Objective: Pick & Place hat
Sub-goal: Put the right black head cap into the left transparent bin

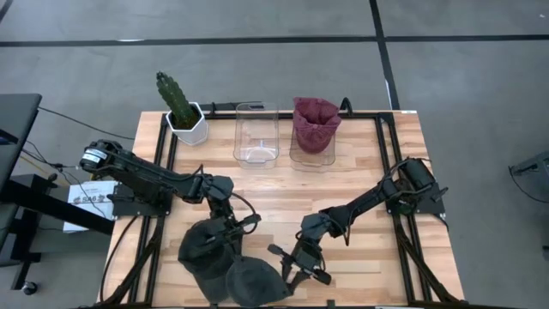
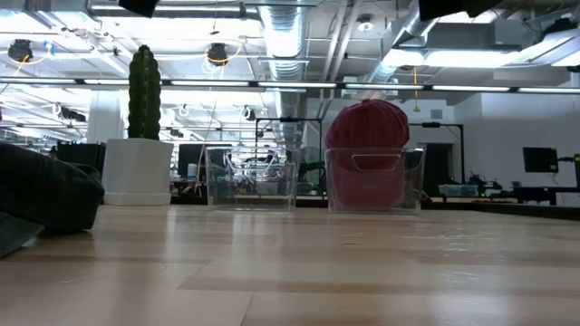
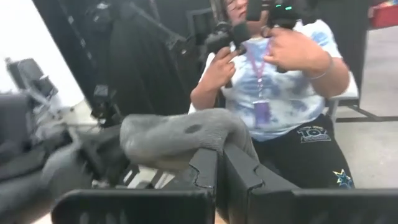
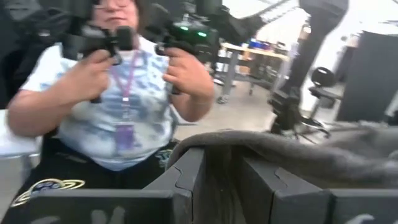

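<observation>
1. The dark grey hat (image 1: 225, 262) is held up in the air over the front of the tabletop (image 1: 369, 189), stretched between both arms.
2. The left pincer (image 1: 233, 230) is clenched on the hat's fabric, its fingers (image 3: 205, 177) pressed together around a grey fold, likely to hold one side of the rim.
3. The right pincer (image 1: 292, 264) grasps the hat's other edge; cloth drapes over its fingers (image 4: 186, 180). Two grips probably spread the hat open for carrying.
4. At the back, an empty clear bin (image 1: 256, 133) stands beside a second bin (image 1: 313, 148) that already holds a maroon hat (image 1: 316, 123). The empty one seems the likely target.
5. A potted cactus (image 1: 182, 107) sits at the back left corner, well apart from the work.
6. A person (image 4: 124, 93) sits beyond the tabletop holding controllers.
</observation>
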Available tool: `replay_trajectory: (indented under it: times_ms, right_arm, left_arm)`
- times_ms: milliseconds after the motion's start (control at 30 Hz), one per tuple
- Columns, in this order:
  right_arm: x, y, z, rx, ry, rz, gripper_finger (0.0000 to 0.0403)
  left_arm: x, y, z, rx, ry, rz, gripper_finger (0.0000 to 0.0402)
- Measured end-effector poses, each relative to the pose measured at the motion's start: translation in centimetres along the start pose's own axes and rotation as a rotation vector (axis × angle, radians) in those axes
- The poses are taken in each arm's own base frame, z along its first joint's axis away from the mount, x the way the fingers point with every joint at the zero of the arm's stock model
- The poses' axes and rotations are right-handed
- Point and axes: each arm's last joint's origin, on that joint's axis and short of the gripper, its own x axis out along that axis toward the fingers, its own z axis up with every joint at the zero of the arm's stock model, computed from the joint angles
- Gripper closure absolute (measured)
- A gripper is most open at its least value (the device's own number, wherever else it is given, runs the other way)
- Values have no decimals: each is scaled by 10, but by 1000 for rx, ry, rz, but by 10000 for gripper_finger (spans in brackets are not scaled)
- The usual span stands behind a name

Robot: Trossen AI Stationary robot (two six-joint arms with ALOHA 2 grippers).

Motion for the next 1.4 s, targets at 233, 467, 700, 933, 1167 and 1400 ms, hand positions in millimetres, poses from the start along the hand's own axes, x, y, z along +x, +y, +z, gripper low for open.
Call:
replay_trajectory:
  times_ms: [233, 467, 700, 933, 1167, 1400]
  right_arm:
    - [3, 5, 1, -9, -16, 57, 332]
    - [2, 8, 1, -23, -39, 147, 332]
    - [-2, -5, -2, 53, 39, -118, 332]
    - [-10, -15, -6, 126, 60, -202, 332]
    - [-12, -18, -10, 160, 94, -237, 332]
    - [-9, -13, -11, 162, 109, -218, 332]
  left_arm:
    - [0, -1, -3, -34, 22, 29, 392]
    - [0, -1, -3, -35, 24, 34, 393]
    - [0, -2, -3, -34, 20, 25, 393]
    - [0, -2, -3, -34, 20, 24, 393]
    - [0, -2, -3, -76, 14, 14, 392]
    - [0, -4, -6, -195, 42, 2, 392]
